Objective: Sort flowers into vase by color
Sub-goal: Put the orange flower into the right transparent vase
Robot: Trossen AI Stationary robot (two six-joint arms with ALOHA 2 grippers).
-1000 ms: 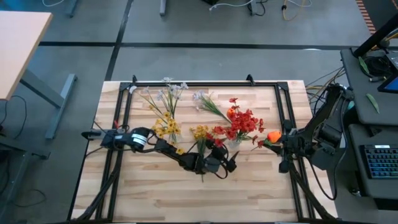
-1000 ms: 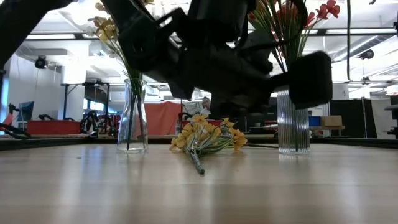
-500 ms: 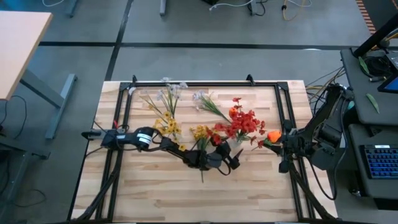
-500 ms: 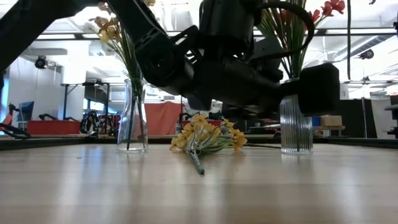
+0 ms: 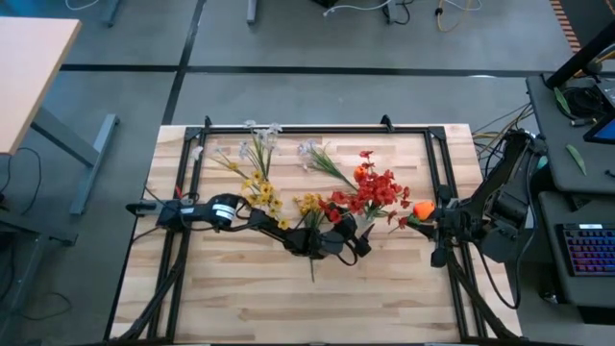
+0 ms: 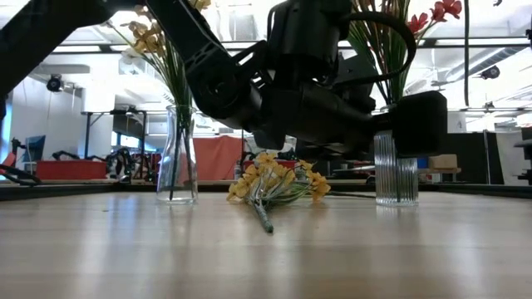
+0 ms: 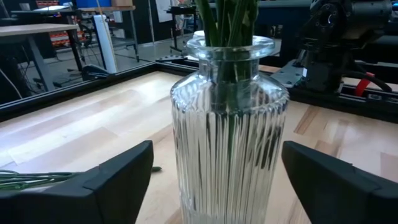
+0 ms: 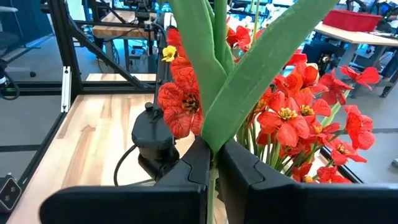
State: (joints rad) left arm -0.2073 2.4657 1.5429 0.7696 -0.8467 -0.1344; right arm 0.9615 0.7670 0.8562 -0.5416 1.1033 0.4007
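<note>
From the clear vase point(image 6: 178, 154) of yellow stems, past the yellow spray point(image 5: 309, 208) lying mid-table, the left gripper point(image 7: 211, 180), fingers spread, faces the ribbed vase point(image 7: 229, 124) and should move in and close on it, while the right gripper point(image 8: 212, 163) pinches an orange flower's stalk point(image 8: 211, 46).

Ribbed glass vase point(image 7: 229, 155) (glossy, clear)

2 glass vases: ribbed vase point(image 6: 395, 174) w/ red flowers point(image 5: 377, 188), smooth vase point(image 6: 178, 155) w/ yellow flowers point(image 5: 259, 192). 1 yellow bunch point(image 6: 274, 184) lying loose, 1 white spray point(image 5: 322, 159), 1 orange flower point(image 5: 420, 210). 2 arms. Stems per vase hard to count.
</note>
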